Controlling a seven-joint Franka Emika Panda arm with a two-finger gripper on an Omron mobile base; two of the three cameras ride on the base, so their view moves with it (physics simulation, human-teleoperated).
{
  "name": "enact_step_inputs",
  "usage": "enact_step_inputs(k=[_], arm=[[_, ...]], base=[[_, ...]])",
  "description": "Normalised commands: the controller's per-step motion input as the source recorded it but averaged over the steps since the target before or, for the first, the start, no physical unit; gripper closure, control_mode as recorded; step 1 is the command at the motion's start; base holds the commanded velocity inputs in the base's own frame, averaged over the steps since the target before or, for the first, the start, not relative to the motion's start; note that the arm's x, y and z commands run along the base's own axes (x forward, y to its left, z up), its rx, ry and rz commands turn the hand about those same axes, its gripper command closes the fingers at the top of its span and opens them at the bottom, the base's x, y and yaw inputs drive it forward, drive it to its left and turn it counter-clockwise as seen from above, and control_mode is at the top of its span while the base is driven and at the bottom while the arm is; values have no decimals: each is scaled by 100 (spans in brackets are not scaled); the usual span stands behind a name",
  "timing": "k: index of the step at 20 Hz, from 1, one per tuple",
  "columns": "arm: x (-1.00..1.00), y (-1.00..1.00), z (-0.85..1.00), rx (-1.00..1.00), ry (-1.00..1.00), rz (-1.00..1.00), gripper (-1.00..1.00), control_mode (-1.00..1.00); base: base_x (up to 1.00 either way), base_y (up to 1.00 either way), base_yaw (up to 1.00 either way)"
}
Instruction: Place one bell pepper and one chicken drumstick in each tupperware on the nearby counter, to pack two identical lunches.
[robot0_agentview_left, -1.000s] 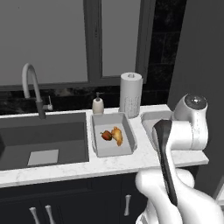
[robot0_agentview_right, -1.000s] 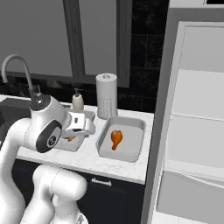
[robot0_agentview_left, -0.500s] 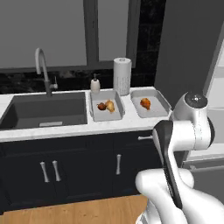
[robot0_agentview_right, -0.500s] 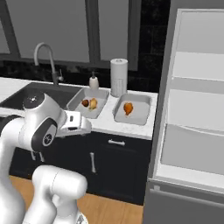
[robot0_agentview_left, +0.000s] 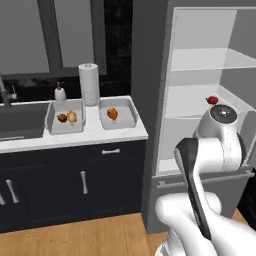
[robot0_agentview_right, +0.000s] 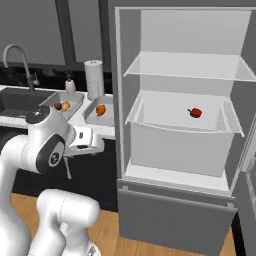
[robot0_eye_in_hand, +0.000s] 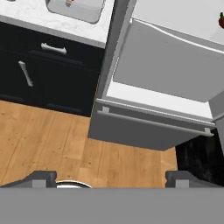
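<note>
So the two-finger gripper is spread wide, holding nothing, over the wood floor. 2 grey tupperware trays sit on the white marble counter; a red bell pepper lies in the open fridge.

Two tupperwares on the counter, one pepper in the fridge

On the white marble counter, left tupperware holds a brown pepper beside a yellow drumstick; right tupperware holds one drumstick. A red bell pepper lies on the open fridge shelf, ahead of the gripper.
</note>
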Motion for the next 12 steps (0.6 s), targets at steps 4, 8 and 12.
enact_step_inputs(k=[4,8,12], arm=[[0,0,0,0,0,0,-100,100],[0,0,0,0,0,0,-100,100],[0,0,0,0,0,0,-100,100]], base=[[19,-81,0],[29,-56,0],[36,-46,0]])
